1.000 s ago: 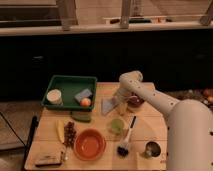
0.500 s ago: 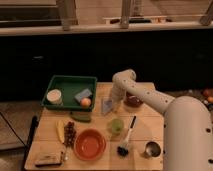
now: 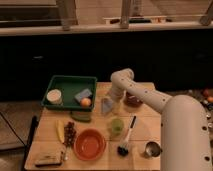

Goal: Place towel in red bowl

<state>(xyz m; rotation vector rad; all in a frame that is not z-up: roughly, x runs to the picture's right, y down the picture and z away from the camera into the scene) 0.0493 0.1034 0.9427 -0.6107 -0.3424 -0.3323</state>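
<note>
Here the towel (image 3: pixel 106 107) lies just beside the gripper (image 3: pixel 114 102).

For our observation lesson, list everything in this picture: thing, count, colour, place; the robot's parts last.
table: one, light wood, centre
tray: one, green, table's far left
round item: one, cream, in tray
block: one, light blue, in tray
fruit: one, orange, in tray
towel: one, pale grey-blue, at the gripper
dark bowl: one, dark red, behind the arm
green cup: one, green, table's middle
red bowl: one, orange-red, near edge
brush: one, black, right of red bowl
metal cup: one, silver, near right
banana: one, yellow, left of red bowl
cluster: one, dark, beside banana
flat item: one, tan, near left corner
arm: one, white, reaching from right
gripper: one, white, above table beside towel
</note>
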